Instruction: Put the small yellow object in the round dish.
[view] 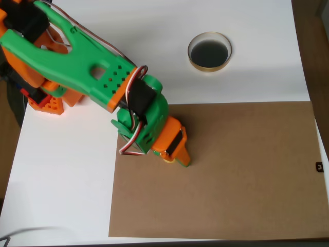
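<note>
Overhead view: green-and-orange two-finger claw (177, 158) at end of green plastic arm (77, 62), pointing down onto brown cardboard sheet (231, 180), near sheet's upper left corner. Fingers seen from above, mostly hidden under orange motor housing; can't tell if they are apart, together or clamped on sth. A tiny bit of bright yellow, prob. the small yellow plastic object (168, 159), peeks out right at claw tip, touching or just under the orange part; too small to tell if it's between the fingers or just beside them on the cardboard. Red/white wires loop along the wrist.

Outward: arm runs up-left to orange base (49, 100) at left edge of white table surface (61, 180). Cardboard covers lower right of table.

Container: small shallow round dish w/ pale tan-gold rim and dark inside (209, 51) sits on white surface, up and right of claw, well apart from it, beyond cardboard's top edge. Inside shows dark bottom only.

Yellow object is at claw, well apart from dish.
</note>
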Controlling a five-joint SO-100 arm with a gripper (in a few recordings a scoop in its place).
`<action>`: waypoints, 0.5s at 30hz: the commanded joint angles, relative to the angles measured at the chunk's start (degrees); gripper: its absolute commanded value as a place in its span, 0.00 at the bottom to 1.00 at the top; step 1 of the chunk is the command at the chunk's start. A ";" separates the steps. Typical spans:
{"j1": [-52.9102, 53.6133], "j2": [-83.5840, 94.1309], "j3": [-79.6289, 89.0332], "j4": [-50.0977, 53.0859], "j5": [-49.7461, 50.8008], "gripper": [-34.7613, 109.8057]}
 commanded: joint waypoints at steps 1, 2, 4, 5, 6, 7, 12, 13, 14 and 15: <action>-1.58 1.32 -2.72 0.18 -0.26 0.38; -1.76 1.23 -2.55 -0.09 -0.18 0.37; -1.76 1.05 -2.02 -0.62 0.00 0.31; -1.67 1.05 -1.85 -0.88 0.00 0.29; -1.41 1.05 -1.85 -0.97 0.00 0.26; -1.23 1.05 -1.93 -0.97 0.09 0.24; -0.26 2.11 -3.43 0.18 -0.62 0.24; -0.26 2.55 -3.96 0.70 -0.97 0.24; -0.53 3.08 -4.39 1.32 -1.49 0.24; -0.88 3.78 -5.01 2.11 -2.20 0.24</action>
